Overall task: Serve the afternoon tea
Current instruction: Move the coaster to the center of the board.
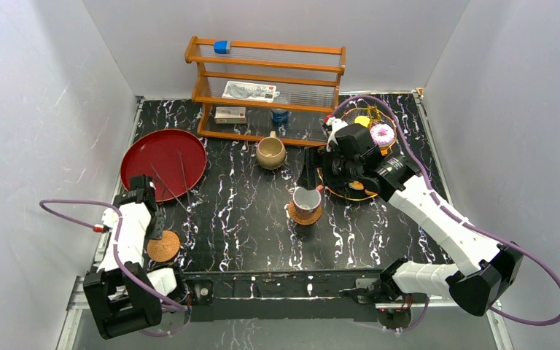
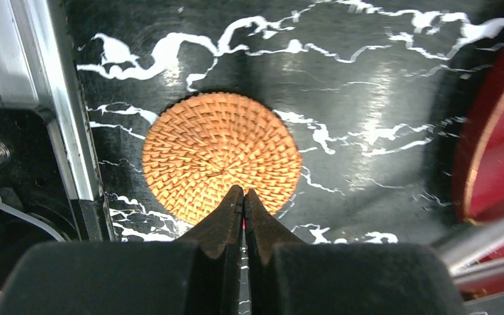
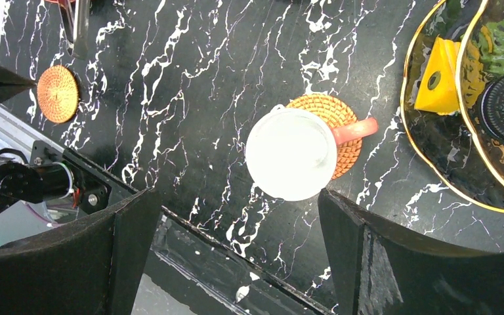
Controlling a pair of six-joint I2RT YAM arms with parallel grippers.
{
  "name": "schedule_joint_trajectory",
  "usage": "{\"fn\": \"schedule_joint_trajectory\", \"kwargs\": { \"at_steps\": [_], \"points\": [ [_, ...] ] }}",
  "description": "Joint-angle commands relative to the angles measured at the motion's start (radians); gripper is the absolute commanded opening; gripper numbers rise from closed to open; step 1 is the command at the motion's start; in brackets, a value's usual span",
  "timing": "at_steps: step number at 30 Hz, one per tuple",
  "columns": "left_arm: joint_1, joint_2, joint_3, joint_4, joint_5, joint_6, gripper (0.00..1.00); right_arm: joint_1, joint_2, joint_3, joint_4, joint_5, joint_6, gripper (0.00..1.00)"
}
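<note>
One round woven coaster (image 2: 220,154) lies flat near the table's left front corner. My left gripper (image 2: 243,191) is shut, with its tips over that coaster's back left edge and nothing visible between them; in the top view the left gripper (image 1: 156,224) sits just behind the coaster (image 1: 163,246). The white red-handled cup (image 3: 292,154) stands on the other coaster (image 3: 333,115) mid-table. My right gripper (image 3: 236,210) hangs open above the cup (image 1: 306,197), its fingers clear of it. The tan mug (image 1: 270,152) stands farther back. The gold-rimmed tiered stand (image 1: 350,191) holds toy pastries, among them a pink donut (image 1: 383,134).
A round red tray (image 1: 163,162) lies at the left, with thin metal rods across its near edge. The wooden rack (image 1: 266,87) with boxes and a can stands at the back. A metal rail (image 2: 65,111) runs along the table's front edge, close to the left coaster.
</note>
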State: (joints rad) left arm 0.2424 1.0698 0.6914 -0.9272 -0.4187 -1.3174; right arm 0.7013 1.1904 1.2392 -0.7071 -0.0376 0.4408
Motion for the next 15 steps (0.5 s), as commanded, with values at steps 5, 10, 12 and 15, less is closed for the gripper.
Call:
{"fn": "schedule_joint_trajectory", "kwargs": {
  "at_steps": [5, 10, 12, 15],
  "points": [
    [0.038, -0.013, -0.135, 0.078, 0.096, -0.094, 0.0, 0.0, -0.008, -0.004, 0.043, -0.022, -0.025, 0.99],
    [0.038, 0.017, -0.163, 0.104, 0.106, -0.095, 0.0, -0.002, -0.008, -0.007, 0.05, -0.022, -0.027, 0.99],
    [0.037, 0.04, -0.164, 0.109, 0.122, -0.088, 0.0, -0.001, -0.009, -0.01, 0.053, -0.024, -0.025, 0.99],
    [0.038, 0.062, -0.171, 0.117, 0.181, -0.07, 0.0, 0.0, -0.013, -0.013, 0.055, -0.019, -0.025, 0.99]
  ]
}}
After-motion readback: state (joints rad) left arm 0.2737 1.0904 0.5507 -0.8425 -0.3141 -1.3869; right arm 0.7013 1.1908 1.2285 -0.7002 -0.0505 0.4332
